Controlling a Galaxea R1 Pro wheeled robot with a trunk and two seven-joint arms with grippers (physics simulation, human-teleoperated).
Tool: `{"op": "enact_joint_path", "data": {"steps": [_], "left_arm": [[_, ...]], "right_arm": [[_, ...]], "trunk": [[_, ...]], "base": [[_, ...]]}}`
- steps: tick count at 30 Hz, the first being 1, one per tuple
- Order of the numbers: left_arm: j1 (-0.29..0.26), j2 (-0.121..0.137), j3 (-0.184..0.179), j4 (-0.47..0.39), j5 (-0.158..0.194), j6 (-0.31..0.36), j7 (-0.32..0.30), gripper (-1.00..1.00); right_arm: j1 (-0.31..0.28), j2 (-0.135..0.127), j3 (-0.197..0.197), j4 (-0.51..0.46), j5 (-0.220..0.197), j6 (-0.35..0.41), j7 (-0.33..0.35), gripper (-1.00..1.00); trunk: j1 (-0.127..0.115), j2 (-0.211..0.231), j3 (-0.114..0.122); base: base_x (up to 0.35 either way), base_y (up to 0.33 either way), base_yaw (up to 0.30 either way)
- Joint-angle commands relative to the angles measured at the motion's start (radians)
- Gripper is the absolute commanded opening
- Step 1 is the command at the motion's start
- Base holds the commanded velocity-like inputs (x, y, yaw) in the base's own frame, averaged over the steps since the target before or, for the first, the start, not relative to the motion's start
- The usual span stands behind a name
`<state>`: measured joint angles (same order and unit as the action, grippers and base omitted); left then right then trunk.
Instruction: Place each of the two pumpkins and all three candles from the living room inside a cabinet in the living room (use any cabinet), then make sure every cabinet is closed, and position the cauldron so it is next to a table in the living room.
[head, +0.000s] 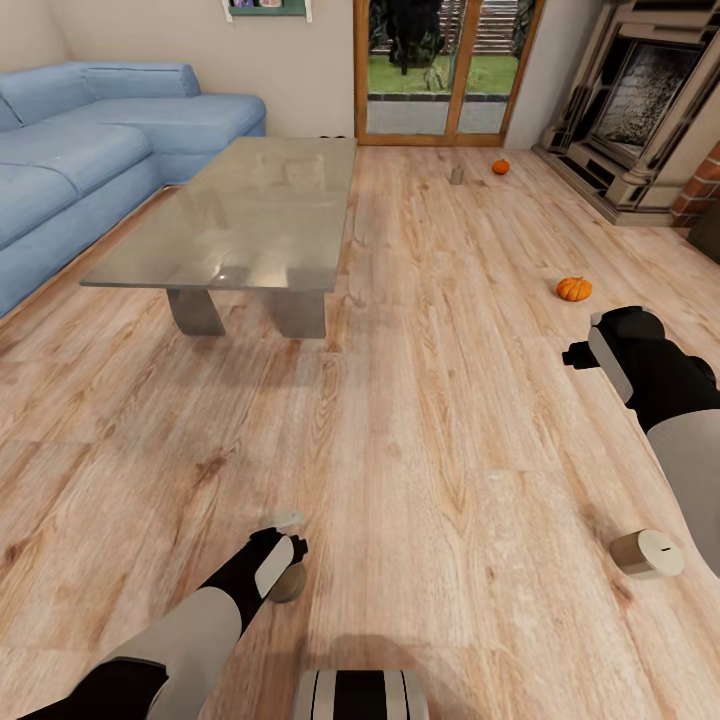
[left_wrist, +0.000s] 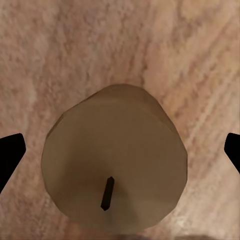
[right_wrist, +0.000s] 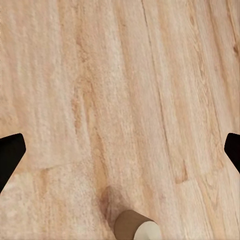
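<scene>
**Q:** Where are your arms, and where are the task's things?

**Me:** Near the bottom of my head view, my left gripper hangs low over the wood floor, right above a candle that peeks out under it. My right gripper is held out over bare planks at the right. A second candle stands upright near right, one pumpkin sits just beyond my right gripper, and another pumpkin and a third candle stand far off by the glass door. The coffee table is far left, beside the blue sofa.

**Q:** And the left wrist camera?

**Me:** It looks straight down on the upright candle, wick showing, centred between my fingertips. They stand wide apart and touch nothing; I judge I am lined up to descend and close.

**Q:** The right wrist?

**Me:** Its fingertips are spread too, over empty floor, with the second candle at the frame's edge. That hand is released and, I judge, parked clear.
</scene>
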<state>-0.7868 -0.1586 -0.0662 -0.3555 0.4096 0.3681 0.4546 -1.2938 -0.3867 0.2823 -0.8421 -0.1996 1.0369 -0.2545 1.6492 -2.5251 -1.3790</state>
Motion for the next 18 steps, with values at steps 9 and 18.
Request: {"op": "enact_joint_path", "data": {"steps": [9,18], "left_arm": [[0.000,0.001,-0.007,-0.002,0.008,0.005,0.007,1.00],[0.000,0.001,-0.007,-0.002,0.008,0.005,0.007,1.00]], "right_arm": [[-0.001,-0.001,0.006,-0.001,-0.011,0.003,-0.009,1.00],[-0.001,-0.001,0.017,-0.001,-0.011,0.003,-0.009,1.00]], "trunk": [[0.001,-0.001,-0.012],[0.003,-0.002,-0.024]], "base": [[0.000,0.000,0.000],[0.000,0.000,0.000]]}}
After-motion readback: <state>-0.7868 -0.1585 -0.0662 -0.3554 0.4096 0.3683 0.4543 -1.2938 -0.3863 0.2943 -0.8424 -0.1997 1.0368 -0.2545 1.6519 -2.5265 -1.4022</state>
